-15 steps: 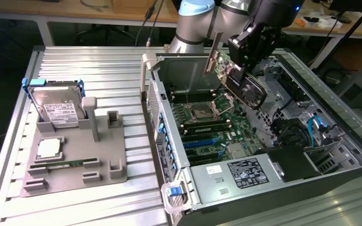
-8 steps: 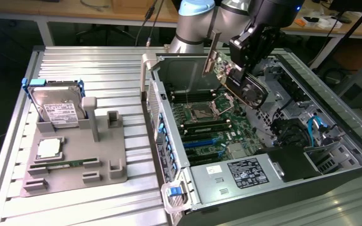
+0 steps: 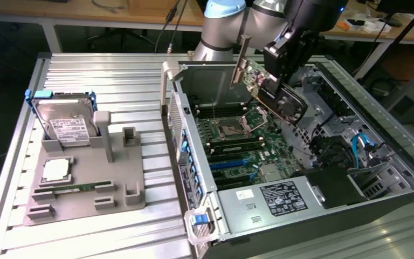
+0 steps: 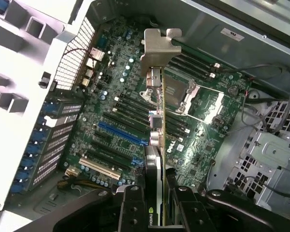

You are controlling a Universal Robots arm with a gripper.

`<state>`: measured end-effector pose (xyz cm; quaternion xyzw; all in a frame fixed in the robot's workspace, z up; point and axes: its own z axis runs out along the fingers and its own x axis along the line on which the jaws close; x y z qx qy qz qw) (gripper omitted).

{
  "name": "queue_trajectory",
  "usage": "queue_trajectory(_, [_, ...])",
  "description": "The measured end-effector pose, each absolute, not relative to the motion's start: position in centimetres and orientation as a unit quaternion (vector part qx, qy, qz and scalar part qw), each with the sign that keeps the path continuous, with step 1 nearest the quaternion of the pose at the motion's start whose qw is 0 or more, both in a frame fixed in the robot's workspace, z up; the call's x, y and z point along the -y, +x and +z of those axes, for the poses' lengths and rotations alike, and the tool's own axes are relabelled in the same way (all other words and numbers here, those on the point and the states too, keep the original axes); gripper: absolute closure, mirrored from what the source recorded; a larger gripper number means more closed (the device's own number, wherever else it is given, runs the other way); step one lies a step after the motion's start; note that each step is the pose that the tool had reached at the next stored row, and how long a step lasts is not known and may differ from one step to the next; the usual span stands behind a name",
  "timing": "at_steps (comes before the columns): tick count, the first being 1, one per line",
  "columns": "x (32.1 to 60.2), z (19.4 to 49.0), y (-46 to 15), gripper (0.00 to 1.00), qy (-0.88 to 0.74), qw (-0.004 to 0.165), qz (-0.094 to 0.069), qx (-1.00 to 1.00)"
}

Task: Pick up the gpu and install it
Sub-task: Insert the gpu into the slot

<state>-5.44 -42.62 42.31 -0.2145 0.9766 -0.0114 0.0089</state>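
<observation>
The slotted metal table (image 3: pixel 106 70) is carrying everything, and the open computer case (image 3: pixel 192 162) lying on its side is taking up most of it. Beside the case's rear wall a grey fixture tray (image 3: pixel 131 199) is holding the hard drive (image 3: pixel 63 121) and the memory stick (image 3: pixel 74 189). Inside the case the motherboard (image 3: pixel 243 145) is lying bare, its blue slot (image 4: pixel 121 134) waiting free. The arm is reaching in over the case's far end, and the gripper (image 3: pixel 282 62) is pinching the gpu (image 3: pixel 279 100) with a finger pressed to each face. The card is hanging on edge in the air above the motherboard, tilted, touching nothing in the case. Its silvery bracket (image 3: pixel 241 59) is sticking up clear of the case. So the pick-up looks done and the carry toward the slot is in hand. As I judge it, seating calls for levelling the card, lining its lower edge along a slot, and bringing the bracket to the case's rear wall.
</observation>
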Motion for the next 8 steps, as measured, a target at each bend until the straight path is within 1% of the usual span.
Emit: queue_trajectory(8, [42.62,42.31,-5.44,0.73,-0.237,0.009,-0.011,-0.972])
